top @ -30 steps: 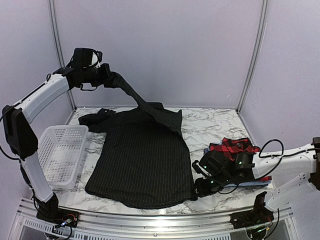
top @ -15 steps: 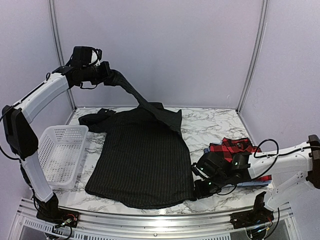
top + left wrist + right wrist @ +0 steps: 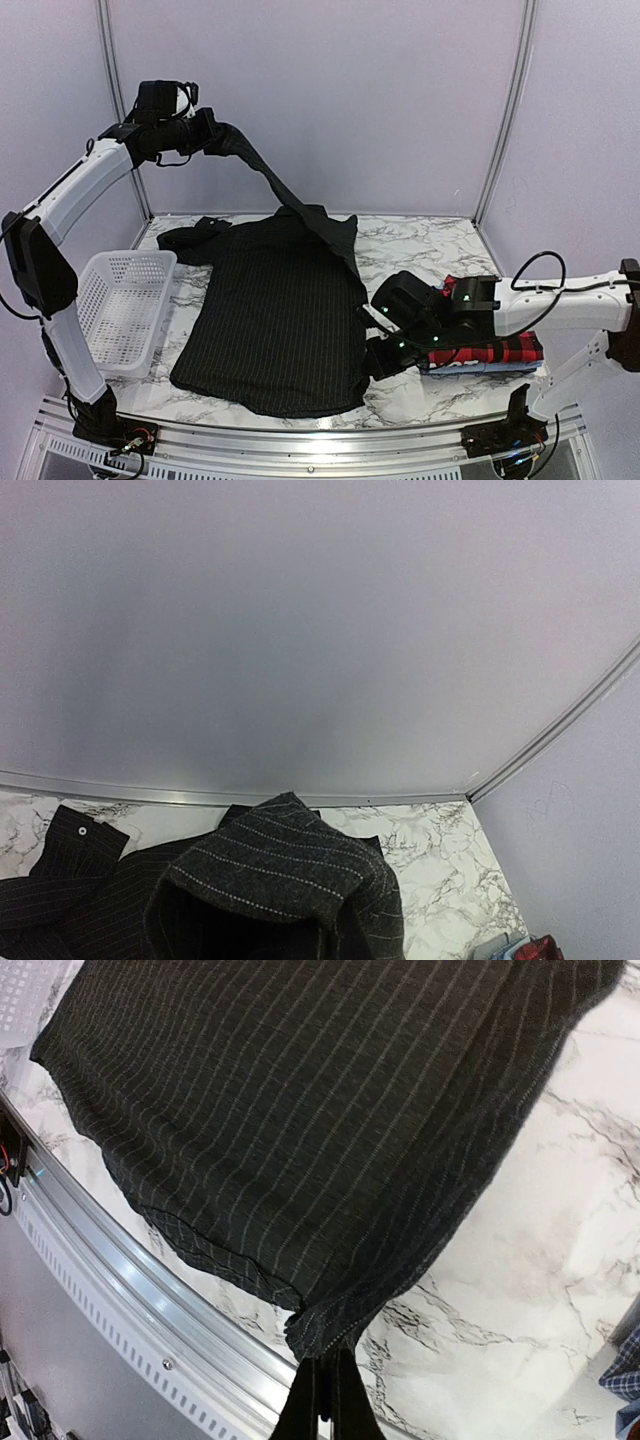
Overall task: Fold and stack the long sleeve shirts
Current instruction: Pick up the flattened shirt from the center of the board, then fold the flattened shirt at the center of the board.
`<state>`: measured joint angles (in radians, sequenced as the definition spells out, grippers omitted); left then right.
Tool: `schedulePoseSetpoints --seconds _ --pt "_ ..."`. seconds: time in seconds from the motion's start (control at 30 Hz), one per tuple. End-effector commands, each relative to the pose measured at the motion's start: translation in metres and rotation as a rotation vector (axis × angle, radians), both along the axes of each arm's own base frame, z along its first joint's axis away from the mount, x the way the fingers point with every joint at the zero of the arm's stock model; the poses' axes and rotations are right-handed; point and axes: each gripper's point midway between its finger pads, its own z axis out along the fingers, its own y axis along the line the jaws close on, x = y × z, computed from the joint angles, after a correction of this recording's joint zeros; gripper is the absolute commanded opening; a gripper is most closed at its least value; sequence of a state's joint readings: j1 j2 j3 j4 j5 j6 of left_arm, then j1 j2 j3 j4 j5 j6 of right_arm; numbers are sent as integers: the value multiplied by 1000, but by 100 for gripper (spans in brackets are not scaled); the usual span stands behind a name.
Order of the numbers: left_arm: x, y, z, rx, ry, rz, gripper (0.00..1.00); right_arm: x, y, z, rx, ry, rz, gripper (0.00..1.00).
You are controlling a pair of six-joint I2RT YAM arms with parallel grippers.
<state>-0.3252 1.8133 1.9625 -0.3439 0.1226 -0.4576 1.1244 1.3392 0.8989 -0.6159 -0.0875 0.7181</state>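
Observation:
The black pinstriped shirt (image 3: 275, 320) lies spread flat on the marble table. My left gripper (image 3: 212, 140) is shut on its sleeve and holds it high near the back wall; the sleeve (image 3: 285, 205) stretches down to the shirt's right shoulder. In the left wrist view the sleeve cloth (image 3: 280, 875) covers the fingers. My right gripper (image 3: 372, 362) is shut on the shirt's lower right hem corner (image 3: 325, 1330), lifted off the table. The red-and-black plaid shirt (image 3: 495, 350) lies folded on a blue shirt (image 3: 470, 366) at the right, behind my right arm.
A white mesh basket (image 3: 120, 305) stands at the table's left edge. The metal rail (image 3: 140, 1310) runs along the table's front edge. Bare marble (image 3: 420, 250) lies right of the shirt. Walls close in behind and at both sides.
My right gripper shut on the hem corner, moved left and lifted it, uncovering more of the plaid stack. My left gripper raised the sleeve a little higher.

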Motion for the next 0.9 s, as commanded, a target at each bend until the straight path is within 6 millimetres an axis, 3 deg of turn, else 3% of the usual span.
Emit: schedulePoseSetpoints --seconds 0.0,0.2,0.37,0.5,0.63,0.87 --pt "8 16 20 3 -59 29 0 3 30 11 13 -13 86 0" --pt "15 33 20 1 -65 48 0 12 85 10 55 -6 213 0" --pt "17 49 16 16 -62 74 0 14 113 -4 67 19 281 0" --pt "17 53 9 29 -54 62 0 11 117 -18 62 49 300 0" --pt "16 50 -4 44 -32 40 0 4 108 -30 59 78 288 0" --pt "16 50 -21 64 -6 34 0 -6 106 -25 112 114 294 0"
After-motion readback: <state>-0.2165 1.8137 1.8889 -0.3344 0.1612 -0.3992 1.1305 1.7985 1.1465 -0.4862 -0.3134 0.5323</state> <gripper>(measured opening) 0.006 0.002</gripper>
